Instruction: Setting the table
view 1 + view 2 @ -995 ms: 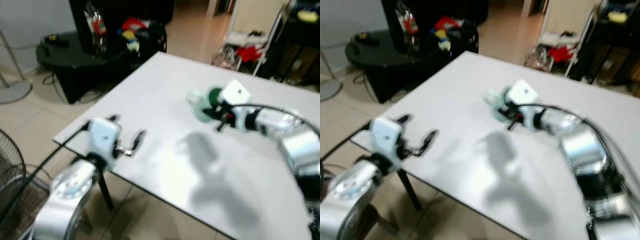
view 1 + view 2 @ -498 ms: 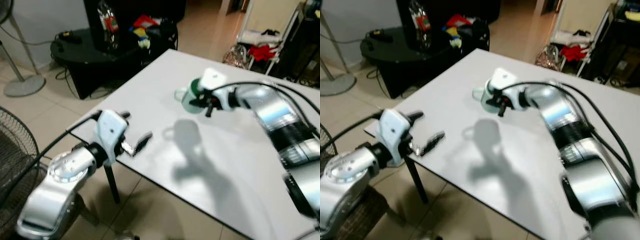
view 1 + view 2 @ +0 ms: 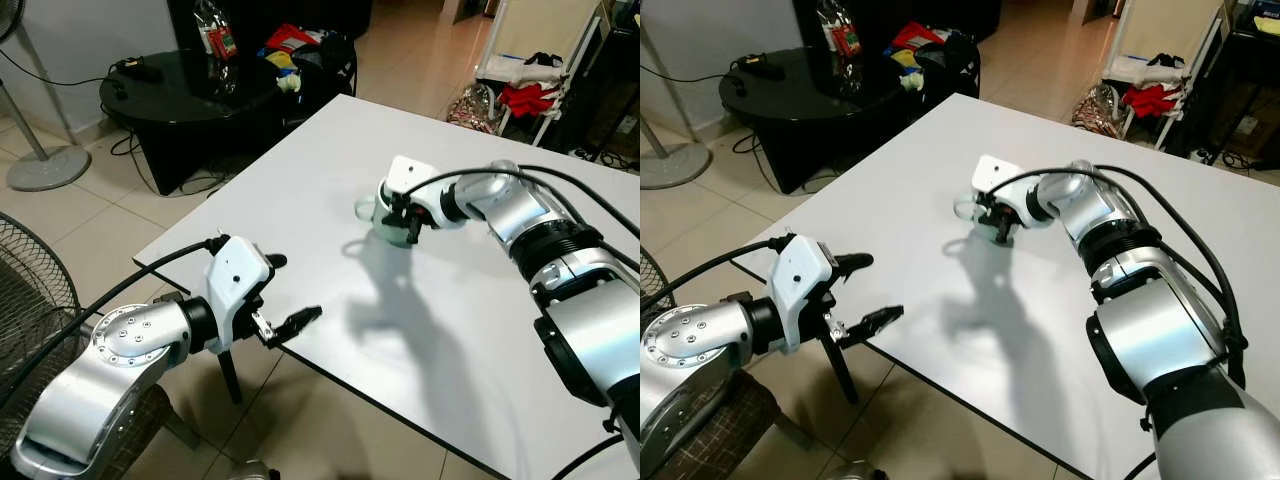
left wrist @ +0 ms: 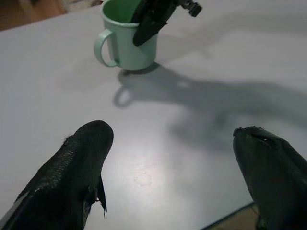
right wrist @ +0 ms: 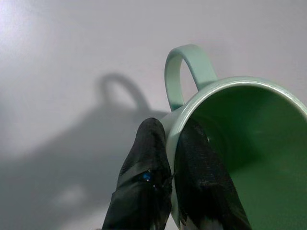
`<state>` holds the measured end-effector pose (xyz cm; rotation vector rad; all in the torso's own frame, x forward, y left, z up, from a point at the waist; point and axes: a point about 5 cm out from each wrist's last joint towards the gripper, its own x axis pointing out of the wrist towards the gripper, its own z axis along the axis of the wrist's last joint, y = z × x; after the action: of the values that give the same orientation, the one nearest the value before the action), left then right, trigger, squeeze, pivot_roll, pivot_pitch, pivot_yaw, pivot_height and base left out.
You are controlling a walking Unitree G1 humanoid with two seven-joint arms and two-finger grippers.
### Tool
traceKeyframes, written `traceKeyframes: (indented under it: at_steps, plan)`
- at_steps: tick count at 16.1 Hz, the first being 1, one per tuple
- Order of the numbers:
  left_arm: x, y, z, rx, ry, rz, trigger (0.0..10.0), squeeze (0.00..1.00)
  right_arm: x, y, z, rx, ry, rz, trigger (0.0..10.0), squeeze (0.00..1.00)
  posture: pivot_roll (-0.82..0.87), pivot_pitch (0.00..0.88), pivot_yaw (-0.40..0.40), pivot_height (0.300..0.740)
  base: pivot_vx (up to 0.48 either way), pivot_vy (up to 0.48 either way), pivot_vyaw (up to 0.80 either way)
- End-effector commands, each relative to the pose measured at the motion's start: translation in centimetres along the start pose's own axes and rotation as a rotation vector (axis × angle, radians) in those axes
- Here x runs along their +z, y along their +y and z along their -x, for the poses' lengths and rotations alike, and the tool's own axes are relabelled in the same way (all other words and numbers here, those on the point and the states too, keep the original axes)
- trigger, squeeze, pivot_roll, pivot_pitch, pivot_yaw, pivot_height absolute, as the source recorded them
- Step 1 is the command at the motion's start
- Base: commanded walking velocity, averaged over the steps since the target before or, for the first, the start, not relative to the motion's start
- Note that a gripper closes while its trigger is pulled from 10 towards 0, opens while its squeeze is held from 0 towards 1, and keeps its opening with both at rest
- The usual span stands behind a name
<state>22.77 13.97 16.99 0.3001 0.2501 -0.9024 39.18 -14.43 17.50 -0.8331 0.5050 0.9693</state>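
Left eye view, table: one white table [image 3: 470, 330], its near corner toward the robot, with one mug on it.
Mug count: one pale green mug [image 3: 392, 222], upright, its handle pointing toward the robot's left; it stands a little in from the table's left edge.
Mug contact: its shadow meets its base in the left wrist view, so it seems to rest on the table, though I cannot be sure it is fully set down.
Right claw: one right claw [image 5: 168, 158], closed on the mug's rim beside the handle, one finger inside the wall and one outside, pinching the wall between them.
Left claw: one left claw [image 3: 290, 300], fingers spread wide and holding nothing, hovering at the table's near left edge, well apart from the mug.
Left wrist view: both black fingertips [image 4: 86, 148] frame bare table, with the mug [image 4: 127, 43] beyond them and the right claw's fingers on its rim.
Beyond the table: one round black side table [image 3: 170, 90] with a bag and bright clutter on it, one fan base [image 3: 45, 165] on the tiled floor [image 3: 90, 220], one wire fan guard [image 3: 30, 300] at the near left.
Change since half a second ago: the mug and right claw sit lower and nearer the table, the mug's shadow now joined to it instead of lying apart.
Change in left claw: its fingers are about as wide apart as before.
Change in view: the whole picture has shifted slightly and sharpened, so the camera moved.
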Motion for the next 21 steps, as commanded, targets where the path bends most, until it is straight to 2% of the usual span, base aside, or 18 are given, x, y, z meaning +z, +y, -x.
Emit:
traceKeyframes:
  at_steps: [1, 7, 12, 13, 15, 17, 20, 21]
  plan:
    - [0.1, -0.4, 0.0, -0.027, 0.009, -0.003, 10.0, 0.0, 1.4, -0.8, 0.5, -0.018, -0.02, 0.042, 10.0, 0.0, 0.05, 0.0, 0.015, 0.74, 0.0, 0.0, 0.0]
    - [0.0, -0.7, 0.2, -0.04, 0.032, 0.007, 10.0, 0.0, 1.8, -1.1, 0.3, -0.079, -0.06, 0.025, 10.0, 0.0, 0.06, 0.0, 0.017, 0.74, 0.0, 0.0, 0.0]
    - [0.0, -0.8, 0.2, -0.051, 0.041, 0.01, 10.0, 0.0, 1.5, -0.5, -0.1, -0.043, -0.089, -0.018, 10.0, 0.02, 0.06, 0.0, 0.02, 0.74, 0.0, 0.0, 0.0]
    - [0.0, -0.8, 0.1, -0.052, 0.041, 0.012, 10.0, 0.0, 1.4, -0.4, -0.2, -0.036, -0.086, -0.02, 10.0, 0.15, 0.06, 0.0, 0.02, 0.74, 0.0, 0.0, 0.0]
    - [0.1, -1.0, 0.1, -0.061, 0.041, 0.016, 10.0, 0.0, 1.1, 0.0, -0.4, 0.001, -0.069, -0.017, 10.0, 0.68, 0.06, 0.0, 0.02, 0.74, 0.0, 0.0, 0.0]
    - [0.1, -1.1, 0.1, -0.063, 0.044, 0.017, 10.0, 0.0, 0.8, 0.3, -0.6, 0.024, -0.054, -0.013, 10.0, 0.72, 0.06, 0.0, 0.019, 0.74, 0.0, 0.0, 0.0]
    - [0.1, -1.0, 0.0, -0.062, 0.048, 0.015, 10.0, 0.0, 0.6, 0.5, -0.7, 0.035, -0.045, -0.011, 10.0, 0.73, 0.06, 0.0, 0.018, 0.74, 0.0, 0.0, 0.0]
    - [0.1, -1.0, 0.1, -0.061, 0.048, 0.014, 10.0, 0.0, 0.7, 0.5, -0.7, 0.031, -0.047, -0.01, 10.0, 0.77, 0.06, 0.0, 0.02, 0.74, 0.0, 0.0, 0.0]
